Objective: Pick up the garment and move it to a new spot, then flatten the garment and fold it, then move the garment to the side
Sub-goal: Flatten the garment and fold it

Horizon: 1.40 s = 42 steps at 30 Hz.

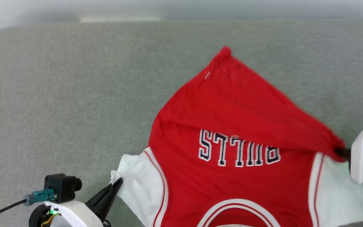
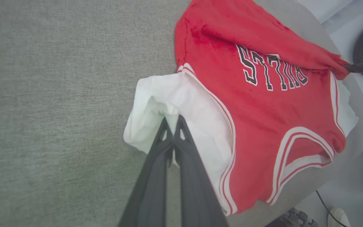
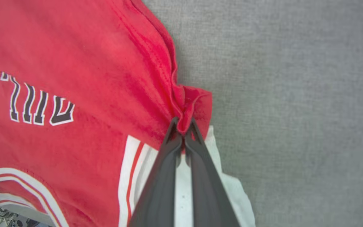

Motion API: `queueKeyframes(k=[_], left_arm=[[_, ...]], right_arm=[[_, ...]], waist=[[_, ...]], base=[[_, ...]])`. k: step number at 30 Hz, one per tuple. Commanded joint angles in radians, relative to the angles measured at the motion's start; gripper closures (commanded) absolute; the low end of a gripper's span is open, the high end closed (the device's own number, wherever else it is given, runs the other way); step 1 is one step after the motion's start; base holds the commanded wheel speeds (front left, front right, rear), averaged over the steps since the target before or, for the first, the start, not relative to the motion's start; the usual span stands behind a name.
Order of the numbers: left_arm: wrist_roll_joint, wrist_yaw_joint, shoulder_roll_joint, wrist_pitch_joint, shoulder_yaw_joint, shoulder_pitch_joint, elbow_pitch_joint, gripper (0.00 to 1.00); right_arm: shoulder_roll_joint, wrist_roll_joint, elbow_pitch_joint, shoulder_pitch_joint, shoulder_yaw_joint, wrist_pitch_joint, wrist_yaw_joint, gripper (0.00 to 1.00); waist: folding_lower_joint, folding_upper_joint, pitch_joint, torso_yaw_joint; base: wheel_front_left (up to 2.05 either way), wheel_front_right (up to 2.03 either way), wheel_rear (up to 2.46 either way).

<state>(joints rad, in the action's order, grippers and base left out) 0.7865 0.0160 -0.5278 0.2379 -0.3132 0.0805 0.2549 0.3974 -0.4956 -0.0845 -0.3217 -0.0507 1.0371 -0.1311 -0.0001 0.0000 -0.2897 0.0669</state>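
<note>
Your left gripper [image 1: 118, 182] sits at the lower left of the head view. Its dark fingers [image 2: 159, 164] are pressed together and angled up and to the right, with the tips pinching the white sleeve of the garment [image 1: 232, 110]. Your right gripper [image 3: 184, 125] is clamped tight too, nipping a bunched red fold. Its pale wrist housing [image 1: 362, 154] stands at the head view's right edge, fingers pointing left.

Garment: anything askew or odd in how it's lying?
Yes. The garment lies askew, not flat: a red corner is pulled diagonally over the body, its fold edge reaching the lettering. The right gripper pinches that corner; the left gripper pinches a bunched white sleeve.
</note>
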Motion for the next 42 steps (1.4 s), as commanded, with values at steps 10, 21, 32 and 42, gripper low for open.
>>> queueKeyframes(k=[10, 21, 32, 42], left_arm=[[0.006, -0.032, 0.014, -0.035, 0.013, 0.065, -0.015, 1.00], [0.004, -0.054, 0.017, -0.023, -0.004, 0.084, 0.022, 1.00], [-0.032, -0.069, 0.000, 0.009, -0.025, 0.055, 0.101, 1.00], [-0.074, -0.046, 0.015, 0.014, -0.061, -0.037, 0.142, 1.00]], right_arm=[[-0.057, -0.027, 0.110, 0.279, -0.042, -0.068, 0.000, 1.00], [-0.077, -0.008, 0.109, 0.350, -0.036, -0.143, 0.000, 0.00], [-0.036, -0.046, 0.252, 0.149, 0.037, -0.059, 0.000, 0.00], [-0.066, 0.027, 0.120, -0.197, 0.168, 0.064, 0.000, 0.00]], waist=[[0.0001, 0.0000, 0.117, -0.095], [0.0001, 0.0000, 0.129, -0.095], [0.0001, 0.0000, 0.053, -0.018], [0.0001, 0.0000, -0.087, 0.102]], base=[[0.00, 0.00, 0.00], [0.00, 0.00, 0.00], [0.00, 0.00, 0.00], [0.00, 0.00, 0.00]])
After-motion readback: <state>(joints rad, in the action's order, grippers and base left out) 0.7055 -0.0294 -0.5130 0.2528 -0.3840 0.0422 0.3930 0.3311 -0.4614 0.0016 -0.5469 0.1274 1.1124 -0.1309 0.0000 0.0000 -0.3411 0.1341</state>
